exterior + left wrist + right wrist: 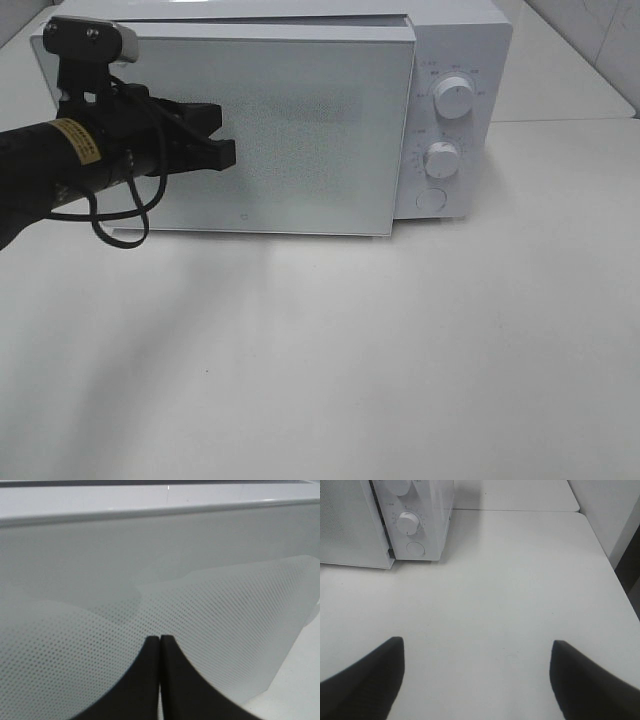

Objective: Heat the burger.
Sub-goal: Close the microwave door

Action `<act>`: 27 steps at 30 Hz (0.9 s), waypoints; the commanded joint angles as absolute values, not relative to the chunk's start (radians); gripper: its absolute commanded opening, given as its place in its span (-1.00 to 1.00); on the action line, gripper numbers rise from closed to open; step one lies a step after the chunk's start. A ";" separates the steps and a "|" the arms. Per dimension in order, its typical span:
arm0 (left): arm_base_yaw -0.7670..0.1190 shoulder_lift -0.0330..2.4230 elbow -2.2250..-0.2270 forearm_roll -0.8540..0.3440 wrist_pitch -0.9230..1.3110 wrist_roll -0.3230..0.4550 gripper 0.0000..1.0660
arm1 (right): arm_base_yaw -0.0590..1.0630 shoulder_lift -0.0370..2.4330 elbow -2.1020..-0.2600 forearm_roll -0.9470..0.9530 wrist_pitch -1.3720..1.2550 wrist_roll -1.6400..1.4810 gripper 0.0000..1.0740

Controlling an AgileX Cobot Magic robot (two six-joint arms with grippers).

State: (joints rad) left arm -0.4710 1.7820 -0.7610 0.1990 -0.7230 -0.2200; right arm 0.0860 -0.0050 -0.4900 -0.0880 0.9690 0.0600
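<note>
Seeing left gripper (225,135) with fingers pressed together, nothing between them; the left wrist view shows the two black tips (160,642) meeting flat. It sits in front of the left half of the microwave door (300,130), tips pointing at the dotted glass. Can't tell if they touch it. Right gripper (476,642) is spread wide and holds nothing, hanging over bare white table (400,350), to the right of the microwave (490,60) and well clear of it. Burger: not visible in any view. The door's frosted dot pattern hides the cavity, so can't tell where it is. Door covers the front opening; in the right wrist view its edge stands slightly proud of the control panel, latch state unclear. Panel on the right has upper knob (455,100), lower knob (441,158) and a round button (431,199) below them.
</note>
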 commanded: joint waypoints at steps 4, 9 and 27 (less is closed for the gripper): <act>-0.523 1.840 -0.872 0.101 -0.655 -0.203 -1.00 | 0.080 -0.034 -0.489 -0.089 0.961 0.053 0.42; -0.552 1.885 -0.945 0.070 -0.638 -0.203 -1.00 | 0.080 -0.034 -0.489 -0.089 0.961 0.053 0.42; -0.637 2.016 -1.191 -0.123 -0.533 -0.036 -1.00 | 0.080 -0.034 -0.489 -0.089 0.961 0.053 0.42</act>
